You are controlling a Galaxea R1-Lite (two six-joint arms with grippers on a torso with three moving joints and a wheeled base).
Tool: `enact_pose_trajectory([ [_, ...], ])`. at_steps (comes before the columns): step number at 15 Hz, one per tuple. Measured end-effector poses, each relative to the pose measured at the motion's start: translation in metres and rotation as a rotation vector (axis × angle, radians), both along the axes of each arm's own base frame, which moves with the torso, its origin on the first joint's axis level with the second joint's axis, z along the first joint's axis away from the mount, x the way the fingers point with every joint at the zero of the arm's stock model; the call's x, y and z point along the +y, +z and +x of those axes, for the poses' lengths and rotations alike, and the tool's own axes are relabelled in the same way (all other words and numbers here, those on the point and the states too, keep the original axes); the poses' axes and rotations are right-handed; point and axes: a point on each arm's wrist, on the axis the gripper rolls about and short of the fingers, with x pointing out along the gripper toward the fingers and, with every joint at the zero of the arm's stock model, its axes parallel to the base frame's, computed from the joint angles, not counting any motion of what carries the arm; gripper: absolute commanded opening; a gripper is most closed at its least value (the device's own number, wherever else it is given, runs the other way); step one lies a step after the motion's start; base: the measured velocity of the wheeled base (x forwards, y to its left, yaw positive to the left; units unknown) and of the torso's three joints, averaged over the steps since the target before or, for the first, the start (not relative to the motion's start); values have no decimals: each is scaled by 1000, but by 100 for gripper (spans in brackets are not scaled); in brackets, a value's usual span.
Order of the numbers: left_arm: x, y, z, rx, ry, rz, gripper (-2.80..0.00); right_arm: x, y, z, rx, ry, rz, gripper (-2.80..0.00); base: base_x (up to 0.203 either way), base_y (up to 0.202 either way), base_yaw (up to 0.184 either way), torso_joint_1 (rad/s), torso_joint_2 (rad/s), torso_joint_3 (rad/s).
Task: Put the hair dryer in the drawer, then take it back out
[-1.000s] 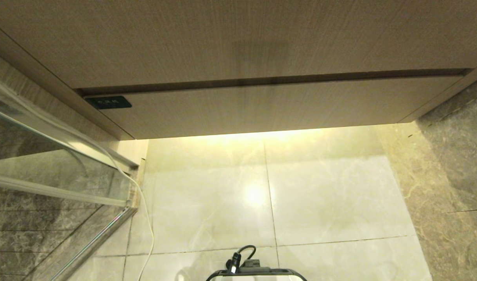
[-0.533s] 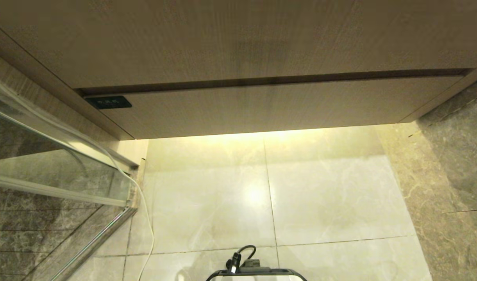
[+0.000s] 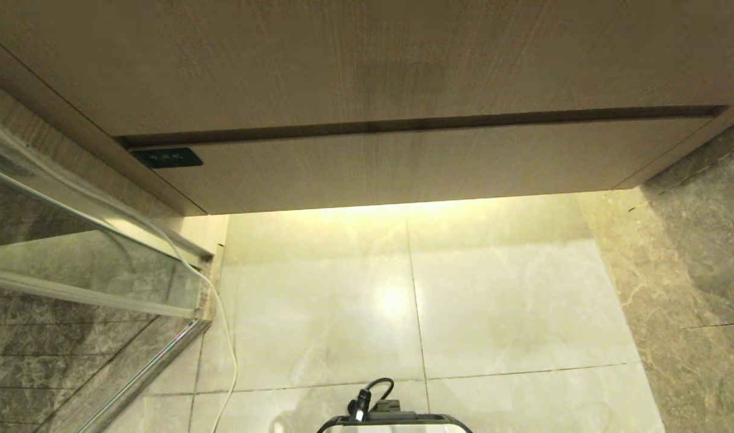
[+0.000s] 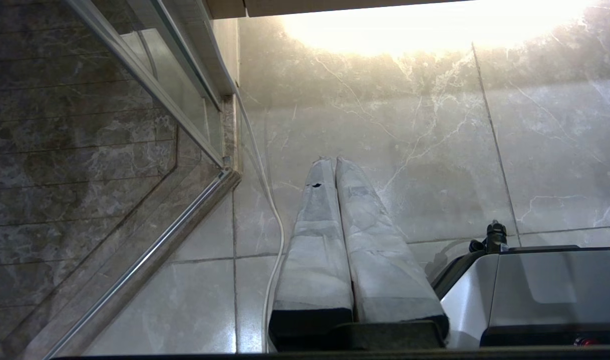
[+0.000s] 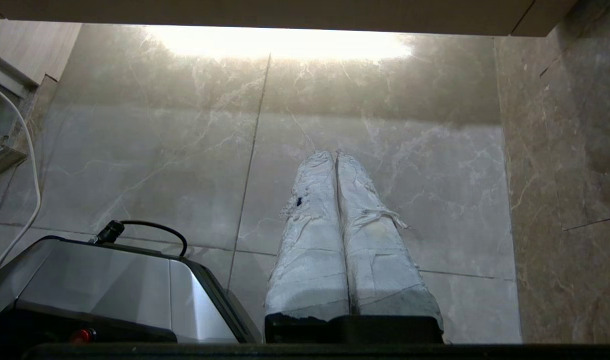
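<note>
The drawer [image 3: 403, 165] is pushed in, its flat wood-grain front flush under the taller wood panel [image 3: 367, 60], with a thin dark gap between the 2. A small dark label [image 3: 166, 157] sits at the left end of the drawer front. The hair dryer is not seen in any view, so its place cannot be told.

The left hand [image 4: 331, 161] hangs low over the pale marble floor [image 3: 493, 300], pointing toward the lit strip under the cabinet. Its 2 wrapped fingers [image 4: 317, 240] are pressed together along their whole length and grasp nothing. A white cable [image 4: 275, 215] runs along the floor just beside this hand, on its outer side, next to the metal rail of a glass shower door [image 4: 150, 260]. The silver edge of the robot base [image 4: 534, 295] is close at the inner side of this hand.

The right hand [image 5: 336, 152] is also low over the floor and points the same way, toward the cabinet foot. Its 2 fingers [image 5: 309, 250] with worn white wrapping are clenched tip to tip, with nothing between them. The robot base [image 5: 110, 290] with a black cable plug [image 5: 110, 231] lies at its inner side, and a darker marble wall [image 5: 564, 175] stands at its outer side.

Neither hand shows in the head view; the drawer is ahead of and above both of them.
</note>
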Motion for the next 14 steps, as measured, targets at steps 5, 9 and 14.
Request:
enact_pose_trajectory([
  [5, 0, 0, 0, 0, -1, 0, -280, 0, 0, 0, -4, 1, -4, -280, 0, 0, 0, 0, 0, 0],
  [9, 0, 0, 0, 0, -1, 0, -280, 0, 0, 0, -3, -1, 0, -280, 0, 0, 0, 0, 0, 0],
  [14, 0, 0, 0, 1, 0, 0, -280, 0, 0, 0, 1, -1, -1, -280, 0, 0, 0, 0, 0, 0],
])
